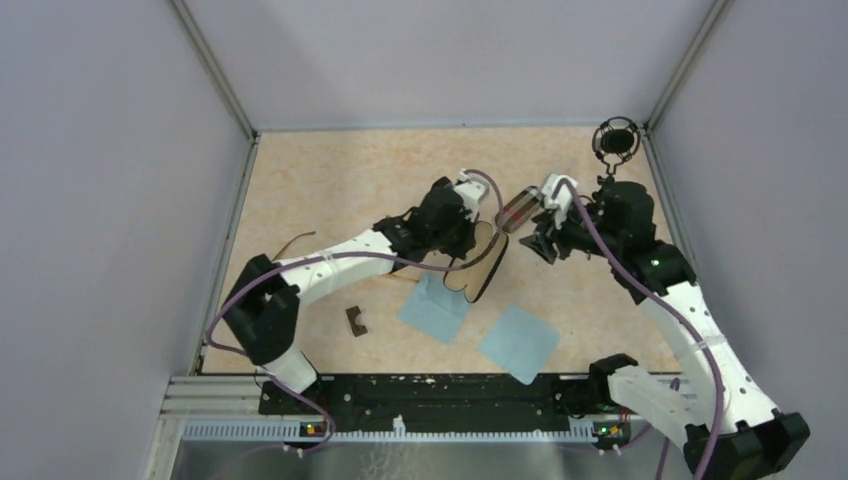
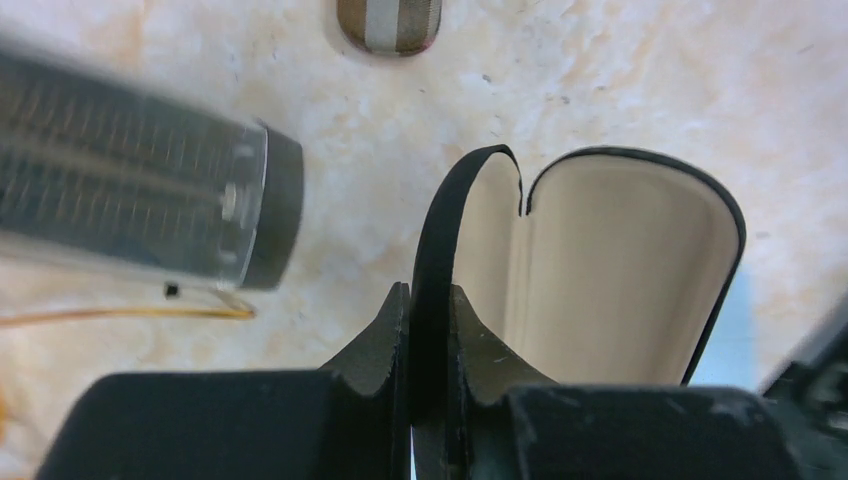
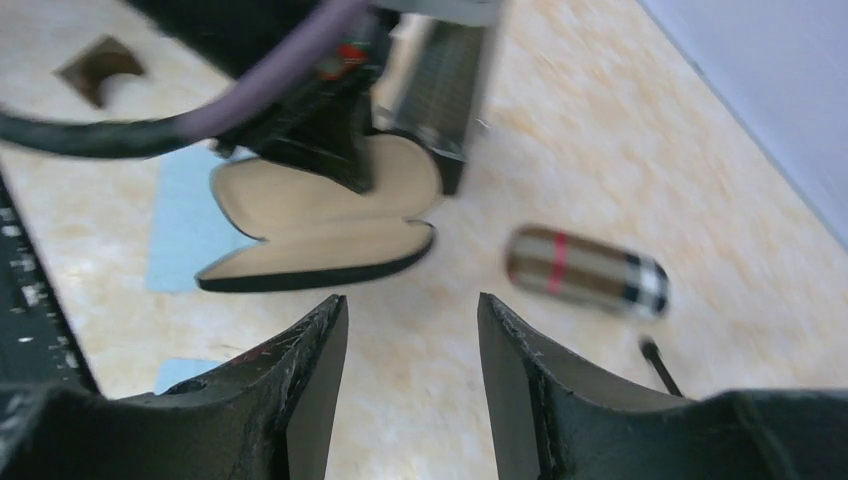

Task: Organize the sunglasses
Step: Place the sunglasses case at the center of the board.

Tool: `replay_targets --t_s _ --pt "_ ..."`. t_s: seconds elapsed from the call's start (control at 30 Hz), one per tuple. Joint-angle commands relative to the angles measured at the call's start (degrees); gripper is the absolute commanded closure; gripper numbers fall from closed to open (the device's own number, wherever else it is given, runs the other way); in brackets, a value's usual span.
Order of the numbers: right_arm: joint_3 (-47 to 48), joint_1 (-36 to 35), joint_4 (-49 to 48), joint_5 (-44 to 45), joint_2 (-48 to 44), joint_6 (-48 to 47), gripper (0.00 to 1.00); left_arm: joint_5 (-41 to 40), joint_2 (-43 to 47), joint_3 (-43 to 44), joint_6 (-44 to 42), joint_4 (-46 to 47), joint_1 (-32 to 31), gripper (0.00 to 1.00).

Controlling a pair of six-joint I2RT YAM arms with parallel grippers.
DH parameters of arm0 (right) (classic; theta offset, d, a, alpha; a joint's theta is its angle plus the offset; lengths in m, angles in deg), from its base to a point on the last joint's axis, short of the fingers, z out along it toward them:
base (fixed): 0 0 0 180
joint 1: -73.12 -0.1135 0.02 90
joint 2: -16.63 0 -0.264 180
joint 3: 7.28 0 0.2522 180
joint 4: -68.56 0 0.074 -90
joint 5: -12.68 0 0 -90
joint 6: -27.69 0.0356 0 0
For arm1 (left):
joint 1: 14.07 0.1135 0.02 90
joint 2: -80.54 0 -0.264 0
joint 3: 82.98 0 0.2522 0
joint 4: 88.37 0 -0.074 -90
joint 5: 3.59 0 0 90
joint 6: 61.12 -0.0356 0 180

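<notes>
My left gripper point(image 2: 430, 300) is shut on one flap of an open black case with a beige lining point(image 2: 610, 280). In the top view it point(image 1: 468, 232) holds this case point(image 1: 482, 262) at mid-table. My right gripper point(image 3: 412, 310) is open and empty, hovering above bare table to the right of the open case point(image 3: 310, 225) and the plaid cylindrical case point(image 3: 585, 272). In the top view it point(image 1: 543, 243) is just right of the case. Of the sunglasses, only a thin amber temple point(image 2: 120, 315) shows, and a separate brown curve at the left point(image 1: 296, 241). Their lenses are hidden.
Two light blue cloths point(image 1: 435, 306) point(image 1: 518, 343) lie in front of the case. A small brown piece point(image 1: 355, 320) lies near the left arm. A dark round object point(image 1: 615, 139) sits in the far right corner. Walls enclose three sides.
</notes>
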Motion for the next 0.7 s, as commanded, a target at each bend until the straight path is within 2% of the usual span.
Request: replay_targets --t_s 0.0,0.2,0.27,0.37,0.5,0.67 --pt "-0.4 15.5 3.5 -6.2 -3.1 1.9 0.5 -11.2 -7.9 10.2 -15.3 -7.5 -4.2 1.0" --pt "-2.0 33.1 8.2 -15.7 -2.6 0.6 0.5 -18.7 -19.8 22.9 -32.2 -11.7 -9.4 1.0" --pt "-3.2 38.9 9.0 -19.8 -2.1 -0.1 0.5 -23.6 -22.8 25.0 -37.2 -11.8 -11.5 1.0" --pt "-3.8 46.4 12.5 -25.9 -0.1 -3.4 0.5 -24.9 -25.9 26.4 -44.0 -11.4 -13.4 1.0" --pt "-4.3 51.4 18.0 -29.3 3.1 -10.6 0.5 -28.2 -28.7 26.6 -50.5 -8.9 -15.0 1.0" --pt "-6.8 52.1 20.5 -28.6 2.6 -16.4 0.5 -29.7 -29.8 25.9 -55.3 -4.4 -16.1 1.0"
